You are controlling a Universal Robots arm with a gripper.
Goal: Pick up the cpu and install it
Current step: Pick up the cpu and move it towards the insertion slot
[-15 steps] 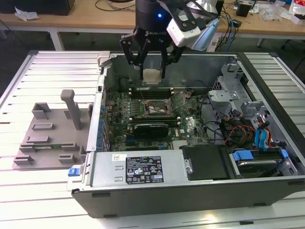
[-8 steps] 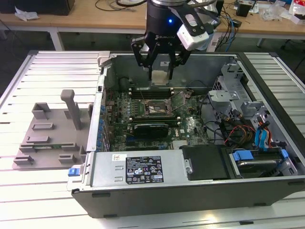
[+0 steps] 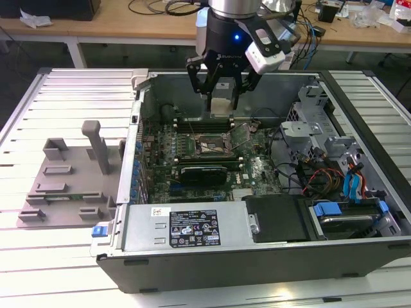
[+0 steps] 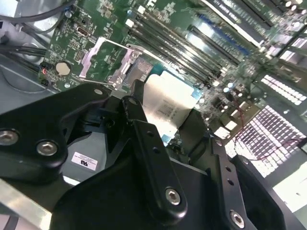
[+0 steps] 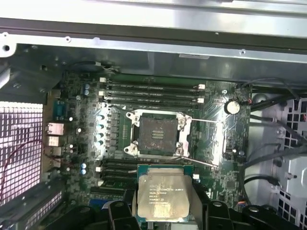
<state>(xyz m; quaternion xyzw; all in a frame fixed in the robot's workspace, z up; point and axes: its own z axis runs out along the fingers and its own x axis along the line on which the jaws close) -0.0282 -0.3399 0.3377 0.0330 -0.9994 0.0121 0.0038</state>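
The cpu (image 3: 221, 102) is a flat silver-grey square chip, and my gripper (image 3: 221, 108) is shut on it, with a black finger on each side. It hangs above the motherboard inside the open computer case (image 3: 257, 244), toward the far wall. In the first wrist view the cpu (image 5: 163, 194) sits between my fingers (image 5: 120, 213), just short of the empty dark socket (image 5: 156, 135). The socket's metal load plate (image 5: 208, 141) is swung open beside it. The second wrist view shows the cpu (image 4: 168, 103) above the board near the socket (image 4: 136, 72).
Memory slots (image 5: 151, 93) run along the socket's far side. A long black card (image 3: 202, 172) lies on its near side. Cables and drive bays (image 3: 334, 173) crowd the exterior view's right. A grey fixture (image 3: 64, 173) stands on the slatted table at the left.
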